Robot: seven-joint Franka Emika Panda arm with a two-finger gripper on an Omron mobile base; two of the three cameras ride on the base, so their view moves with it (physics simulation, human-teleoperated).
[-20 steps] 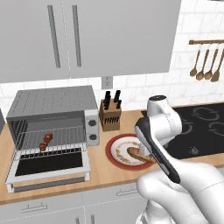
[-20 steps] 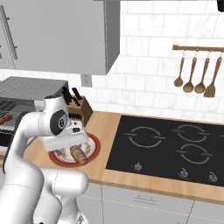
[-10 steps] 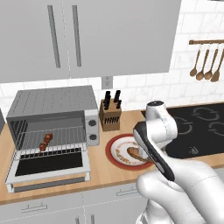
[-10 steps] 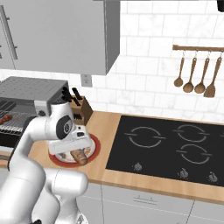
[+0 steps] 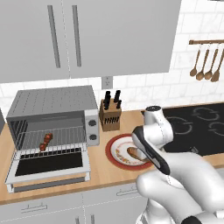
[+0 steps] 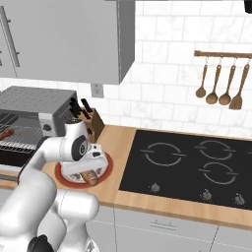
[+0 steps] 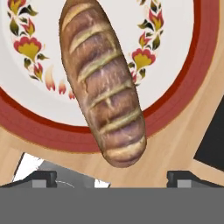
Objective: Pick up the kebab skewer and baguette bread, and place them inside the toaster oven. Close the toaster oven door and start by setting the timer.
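Partly hidden behind the white arm, the golden-brown baguette bread point(image 7: 103, 85) with pale slashes across its crust lies on a red-rimmed, flower-painted plate point(image 7: 48, 124) on the wooden counter point(image 5: 109, 173); one end overhangs the rim. Above it the two-finger gripper point(image 7: 111, 177) stands wide apart, holding nothing, its dark fingertips point(image 7: 43, 178) barely rising into the hand view. Left of the plate, the small dark red kebab skewer point(image 5: 46, 141) rests on the wire rack of the silver-grey toaster oven point(image 5: 52, 116), whose glass-windowed toaster oven door point(image 5: 48, 168) lies folded down.
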